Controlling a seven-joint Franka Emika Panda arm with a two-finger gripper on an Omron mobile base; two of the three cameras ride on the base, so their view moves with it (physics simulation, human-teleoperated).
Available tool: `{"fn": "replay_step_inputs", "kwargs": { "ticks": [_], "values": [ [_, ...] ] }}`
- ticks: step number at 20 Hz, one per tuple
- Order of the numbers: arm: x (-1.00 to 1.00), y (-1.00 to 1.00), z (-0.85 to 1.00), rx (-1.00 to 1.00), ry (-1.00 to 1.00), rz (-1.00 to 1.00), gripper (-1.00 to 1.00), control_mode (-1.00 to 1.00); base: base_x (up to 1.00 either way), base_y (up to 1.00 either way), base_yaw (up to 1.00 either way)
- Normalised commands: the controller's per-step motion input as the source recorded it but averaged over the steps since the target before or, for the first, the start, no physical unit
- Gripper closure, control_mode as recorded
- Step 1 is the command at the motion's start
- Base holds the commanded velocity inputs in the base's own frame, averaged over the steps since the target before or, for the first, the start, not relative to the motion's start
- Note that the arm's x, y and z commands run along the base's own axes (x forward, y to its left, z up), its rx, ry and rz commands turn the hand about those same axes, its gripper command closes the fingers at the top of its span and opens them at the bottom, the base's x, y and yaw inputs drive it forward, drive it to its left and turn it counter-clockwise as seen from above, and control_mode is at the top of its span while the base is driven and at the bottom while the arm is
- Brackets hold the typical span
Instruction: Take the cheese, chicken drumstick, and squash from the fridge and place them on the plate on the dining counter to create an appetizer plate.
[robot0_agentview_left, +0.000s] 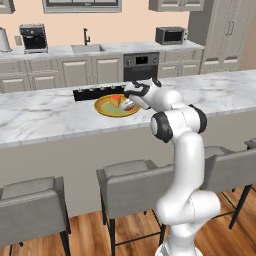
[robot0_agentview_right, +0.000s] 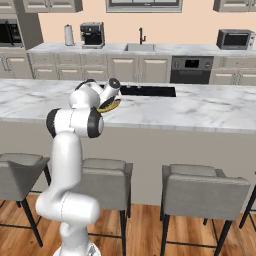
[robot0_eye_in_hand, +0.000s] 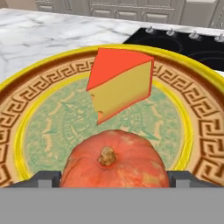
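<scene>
I see the plate (robot0_eye_in_hand: 26, 113) — golden-yellow rim, brown key-pattern band, pale green centre; the cheese (robot0_eye_in_hand: 124, 87) yellow with orange-red rind; the squash (robot0_eye_in_hand: 116, 159) — mottled red-orange.

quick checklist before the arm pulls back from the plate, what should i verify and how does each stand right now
1. Squash sits on the plate: ok, it rests on the near part in the hand view.
2. Cheese on the plate: ok, it stands behind the squash, apart from it.
3. Gripper released: ok, the jaws stand wide on either side of the squash.
4. Fingertips free of the squash: cannot tell, the gap is too tight to judge.
5. Chicken drumstick on the plate: not ok, none seen on the visible part.
6. Plate well on the dining counter: ok, away from the front edge, beside the cooktop.
</scene>
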Motion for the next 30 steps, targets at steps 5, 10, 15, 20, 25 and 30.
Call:
{"fn": "replay_step_inputs", "kwargs": {
  "ticks": [5,10,15,20,25,30],
  "values": [
    [0.00,0.00,0.04,0.00,-0.03,0.00,-1.00,-1.00,0.00,0.00,0.00],
    [-0.05,0.00,0.49,0.00,-0.08,0.00,-1.00,-1.00,0.00,0.00,0.00],
    [-0.71,0.00,0.98,-0.01,-0.14,-0.05,-1.00,-1.00,0.00,0.00,0.00],
    [-1.00,0.00,1.00,-0.09,-0.03,-0.13,-1.00,-1.00,0.00,0.00,0.00],
    [-1.00,0.00,0.88,-0.05,0.22,-0.19,-1.00,-1.00,0.00,0.00,0.00],
    [-1.00,0.00,0.46,-0.04,0.37,-0.19,-1.00,-1.00,0.00,0.00,0.00]
  ]
}}
